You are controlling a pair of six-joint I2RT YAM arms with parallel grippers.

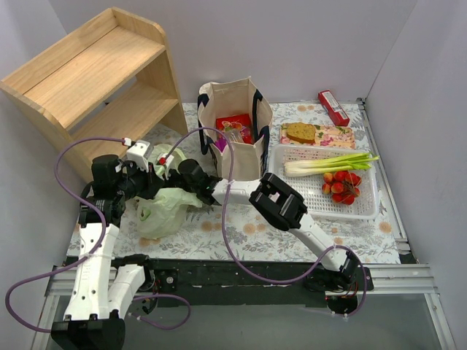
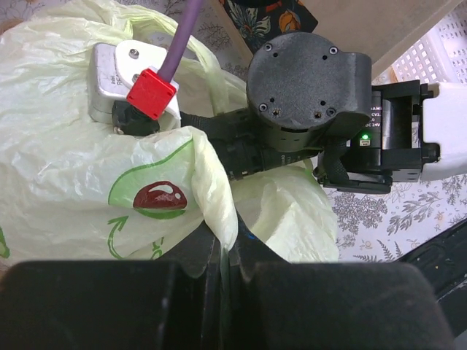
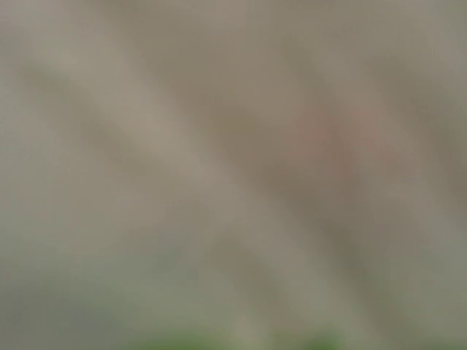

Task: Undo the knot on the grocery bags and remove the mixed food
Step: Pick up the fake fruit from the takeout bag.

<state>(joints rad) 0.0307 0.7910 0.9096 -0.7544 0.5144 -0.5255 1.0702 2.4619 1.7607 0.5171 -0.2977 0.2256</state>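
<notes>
The pale green plastic bag (image 1: 164, 210) lies crumpled on the floral table in front of the left arm. My left gripper (image 2: 225, 270) is shut on a twisted fold of the bag (image 2: 58, 160), pinched thin between its fingers. My right gripper (image 1: 175, 182) reaches in from the right, and its fingers are buried in the plastic. The right wrist view is only a blur of film against the lens. The knot cannot be made out. The beige tote (image 1: 235, 157) stands upright behind, with a red packet (image 1: 233, 122) inside.
A white basket (image 1: 368, 208) at the right holds green onions (image 1: 328, 164) and strawberries (image 1: 341, 187). A brown biscuit (image 1: 300, 133) lies on a floral packet behind it, with a red box (image 1: 333, 107) further back. A wooden shelf (image 1: 95, 80) fills the back left.
</notes>
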